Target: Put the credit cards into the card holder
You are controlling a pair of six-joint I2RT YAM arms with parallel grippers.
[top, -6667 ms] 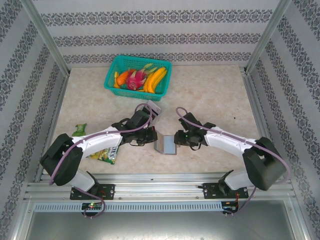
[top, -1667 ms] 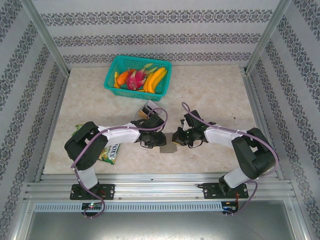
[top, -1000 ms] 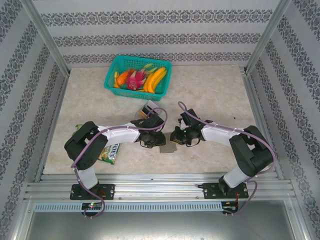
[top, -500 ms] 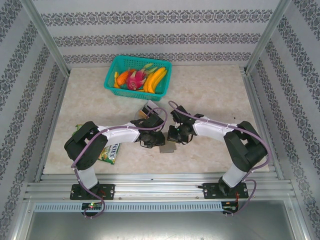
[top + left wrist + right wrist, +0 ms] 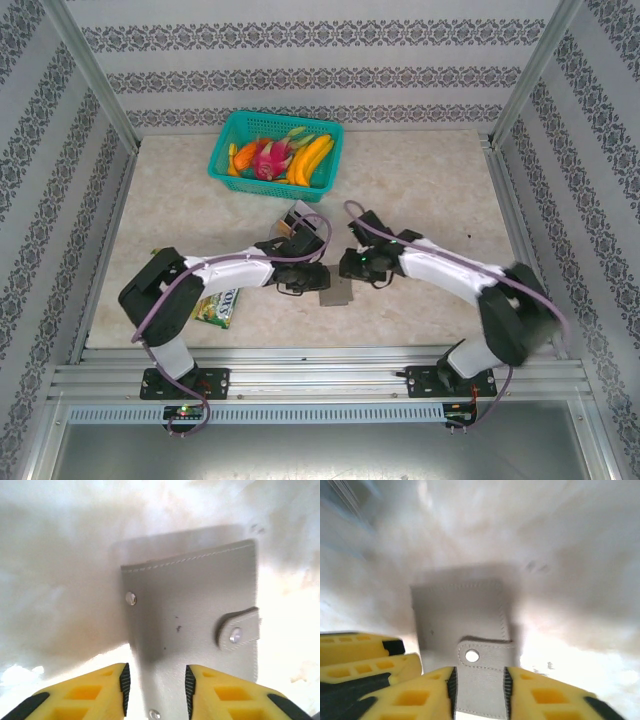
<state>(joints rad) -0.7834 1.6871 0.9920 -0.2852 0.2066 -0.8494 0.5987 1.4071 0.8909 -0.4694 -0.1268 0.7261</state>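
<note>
— Toward the arms from the basket (image 5: 262,181), well apart from it, is that the wallet (image 5: 336,292)?
— Yes. It lies flat on the table (image 5: 430,190), folded shut. Its strap (image 5: 482,655) is snapped over the edge facing the right gripper (image 5: 478,677).
— Which way does its long side run?
— From above it looks nearly square, so I can't say for sure. At the left wrist the longer sides run away from the left gripper (image 5: 155,672).
— Are the fingers closed?
— No, both pairs stand parted. The left pair straddles one wallet edge, the right pair the strap.
— What else is about?
— A small box (image 5: 301,214) sits between basket and wallet. A snack packet (image 5: 217,306) lies well toward the arms from the basket's left end. Both grippers crowd over the wallet.
</note>
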